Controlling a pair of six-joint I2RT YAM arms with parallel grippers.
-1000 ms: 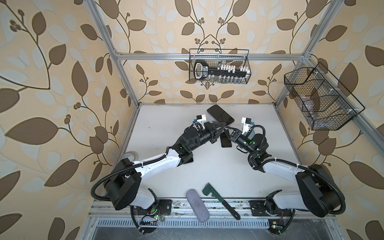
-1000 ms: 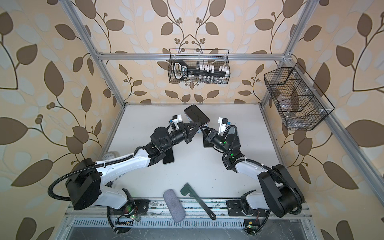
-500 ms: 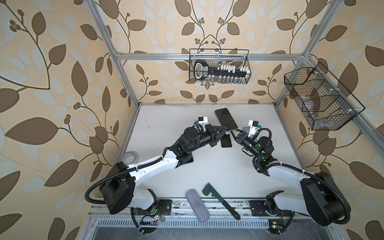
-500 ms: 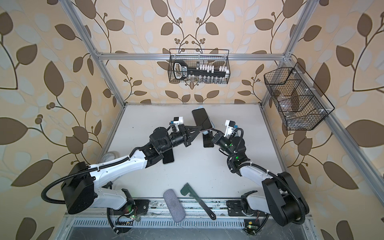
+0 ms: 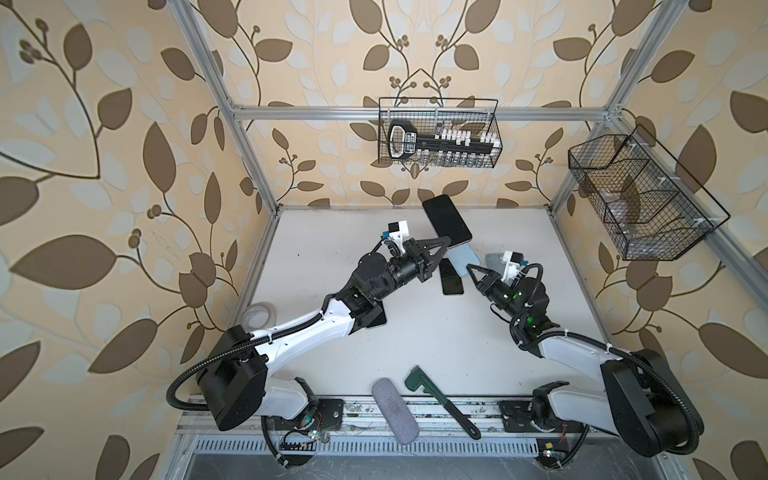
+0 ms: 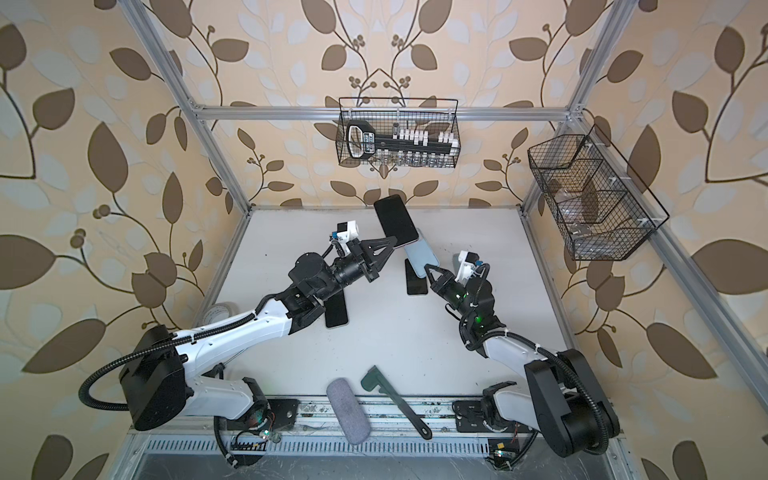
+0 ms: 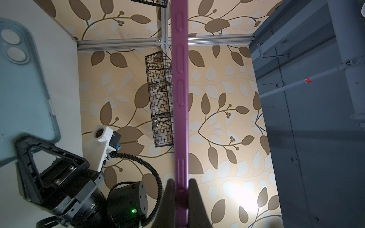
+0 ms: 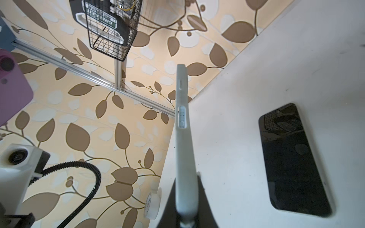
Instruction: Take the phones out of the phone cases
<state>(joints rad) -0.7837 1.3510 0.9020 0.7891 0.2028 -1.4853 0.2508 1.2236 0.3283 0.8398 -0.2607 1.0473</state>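
Plainly, the left gripper [image 7: 181, 184] is clamped on the phone [image 5: 446, 220]. In the left wrist view its two dark fingers pinch the purple edge near one end, and the rest of that edge runs away from the camera. In both top views the phone hangs above the table [image 5: 415, 345] near the back wall, with its black screen facing up. The right gripper [image 8: 186, 187] is closed in the same way on the phone case [image 5: 467, 259], a pale blue shell pinched at one end and seen edge-on from the right wrist. The case shows its two round camera cut-outs in the left wrist view. The two wrist views show a clear gap between phone and case, so the phone is out of it, though from above the phone's lower end overlaps the case's upper end. Just below the case, between the two grippers, a second phone [image 5: 451, 277] lies flat on the table, screen up. A dark slab [image 6: 336, 311] lies partly under the left forearm. A tape roll [image 5: 259, 315] sits at the left edge of the table. At the front edge a grey pouch [image 5: 395, 411] and a green tool [image 5: 442, 403] lie side by side. A wire basket [image 5: 438, 133] holding a black tool hangs on the back wall.
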